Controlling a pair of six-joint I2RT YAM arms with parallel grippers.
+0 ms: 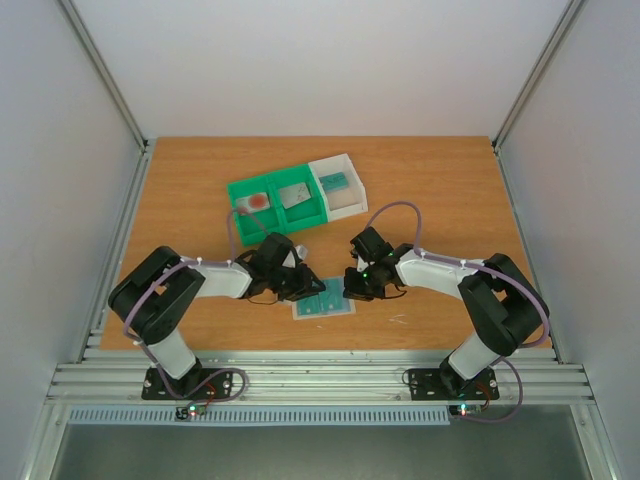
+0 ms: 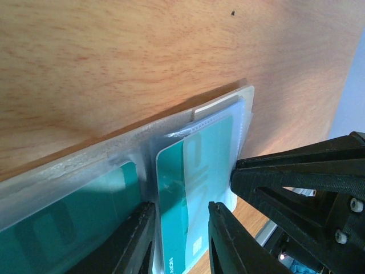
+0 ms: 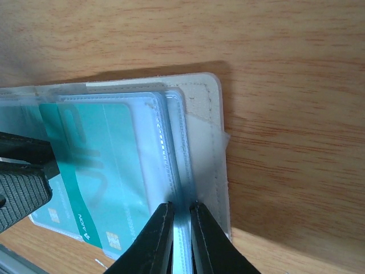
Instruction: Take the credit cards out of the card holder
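One stiff, slippery card [image 2: 194, 171] I would take by its free edge: left claw [image 2: 182, 216] stands spread over it, right claw [image 3: 182, 208] pinches the floppy holder [image 3: 215, 125].

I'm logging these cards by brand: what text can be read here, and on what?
"NOR", cut off at the frame edge: on the teal card, left wrist view.
Small white print on the teal card, right wrist view: too blurred to read.
Top view: everything too small.
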